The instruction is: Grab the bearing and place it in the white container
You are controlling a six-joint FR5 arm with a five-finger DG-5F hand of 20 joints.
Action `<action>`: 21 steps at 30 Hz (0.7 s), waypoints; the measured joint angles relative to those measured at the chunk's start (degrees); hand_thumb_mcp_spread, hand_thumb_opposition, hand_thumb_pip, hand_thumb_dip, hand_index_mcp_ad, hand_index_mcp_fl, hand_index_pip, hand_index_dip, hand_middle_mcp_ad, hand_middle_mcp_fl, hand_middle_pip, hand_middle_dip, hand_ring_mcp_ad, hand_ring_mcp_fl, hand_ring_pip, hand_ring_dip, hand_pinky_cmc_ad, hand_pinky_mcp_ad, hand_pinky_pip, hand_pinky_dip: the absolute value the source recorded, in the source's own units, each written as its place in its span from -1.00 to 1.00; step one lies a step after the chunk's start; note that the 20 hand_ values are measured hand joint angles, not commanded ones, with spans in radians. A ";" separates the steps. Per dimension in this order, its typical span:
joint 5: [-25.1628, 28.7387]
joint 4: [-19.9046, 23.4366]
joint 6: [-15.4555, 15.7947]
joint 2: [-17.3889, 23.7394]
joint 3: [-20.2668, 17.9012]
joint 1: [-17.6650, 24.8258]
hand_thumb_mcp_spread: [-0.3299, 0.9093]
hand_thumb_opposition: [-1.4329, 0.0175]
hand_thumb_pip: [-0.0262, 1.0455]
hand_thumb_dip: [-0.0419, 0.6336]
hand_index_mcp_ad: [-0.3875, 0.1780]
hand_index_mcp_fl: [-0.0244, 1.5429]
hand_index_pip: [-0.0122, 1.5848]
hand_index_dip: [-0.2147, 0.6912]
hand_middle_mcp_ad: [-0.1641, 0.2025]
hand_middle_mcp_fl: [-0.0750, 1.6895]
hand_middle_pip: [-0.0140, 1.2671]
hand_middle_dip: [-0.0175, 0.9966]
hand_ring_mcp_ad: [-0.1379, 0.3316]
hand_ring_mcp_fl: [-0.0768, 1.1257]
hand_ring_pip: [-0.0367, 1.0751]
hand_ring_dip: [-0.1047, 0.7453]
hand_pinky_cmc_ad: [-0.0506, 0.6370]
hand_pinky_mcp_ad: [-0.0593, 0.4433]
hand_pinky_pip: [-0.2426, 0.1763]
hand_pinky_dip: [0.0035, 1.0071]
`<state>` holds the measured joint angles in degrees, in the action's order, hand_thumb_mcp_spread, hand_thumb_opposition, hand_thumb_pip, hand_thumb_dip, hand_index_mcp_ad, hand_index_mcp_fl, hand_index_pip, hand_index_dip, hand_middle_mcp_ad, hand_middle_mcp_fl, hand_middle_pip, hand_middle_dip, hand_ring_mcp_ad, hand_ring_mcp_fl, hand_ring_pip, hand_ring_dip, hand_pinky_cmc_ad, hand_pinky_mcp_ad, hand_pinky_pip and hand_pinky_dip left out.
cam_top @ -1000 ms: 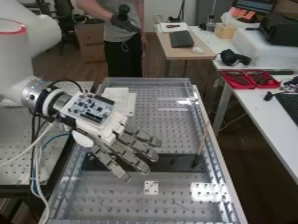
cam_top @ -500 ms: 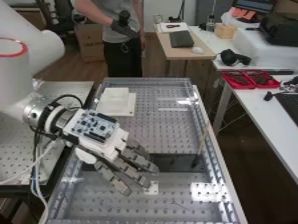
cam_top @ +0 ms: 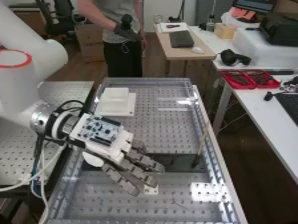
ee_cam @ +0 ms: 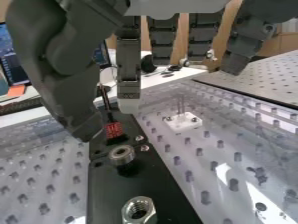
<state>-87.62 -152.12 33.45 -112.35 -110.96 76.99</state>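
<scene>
The hand (cam_top: 136, 167) hangs over the middle of the clear bench in the high view, its fingers fairly straight and slanting down to the right. The white container (cam_top: 114, 102), a shallow tray, lies farther back, up and left of the fingers. In the wrist view, the bearing (ee_cam: 122, 155) is a small metal ring at the dark strip, below the thumb's tip and apart from it. Extended fingers of the hand (ee_cam: 128, 65) touch nothing that I can make out, and the hand is open.
On the black strip (ee_cam: 136, 185) stands a large metal nut (ee_cam: 138, 211) near the bearing. A tool with a red and black handle (ee_cam: 114, 129) stands by the strip's other end. Beside the strip lies a white square plate (ee_cam: 183, 122) with thin upright pins.
The arm has lowered the hand. In the high view it no longer hides the white container. Its fingers remain extended.
</scene>
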 joint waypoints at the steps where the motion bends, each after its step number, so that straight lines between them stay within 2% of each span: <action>1: -0.01 0.28 0.08 -0.20 0.05 0.01 0.06 -0.15 0.39 -0.22 0.19 -0.98 0.70 -0.02 0.30 -0.91 -0.78 -0.72 0.29 -0.88 -0.80 -0.66 0.30 0.42 -0.29 -0.53; 6: -0.19 1.46 0.80 -1.24 0.23 -0.06 0.12 -0.17 0.39 -0.13 0.14 -0.98 0.81 0.13 0.28 -0.90 -0.78 -0.71 0.26 -0.88 -0.80 -0.66 0.29 0.41 -0.29 -0.62; 11: -0.53 2.13 2.28 -1.69 0.22 -0.20 0.14 -0.19 0.39 -0.13 0.13 -0.98 0.87 0.21 0.28 -0.90 -0.78 -0.69 0.26 -0.87 -0.80 -0.66 0.30 0.41 -0.28 -0.62; 21: -2.08 4.07 4.97 -2.19 -0.61 -0.34 0.13 -0.19 0.38 -0.13 0.11 -0.98 0.90 0.21 0.28 -0.90 -0.78 -0.68 0.26 -0.88 -0.78 -0.64 0.29 0.41 -0.28 -0.65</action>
<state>-89.69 -148.05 38.42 -114.54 -111.57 76.64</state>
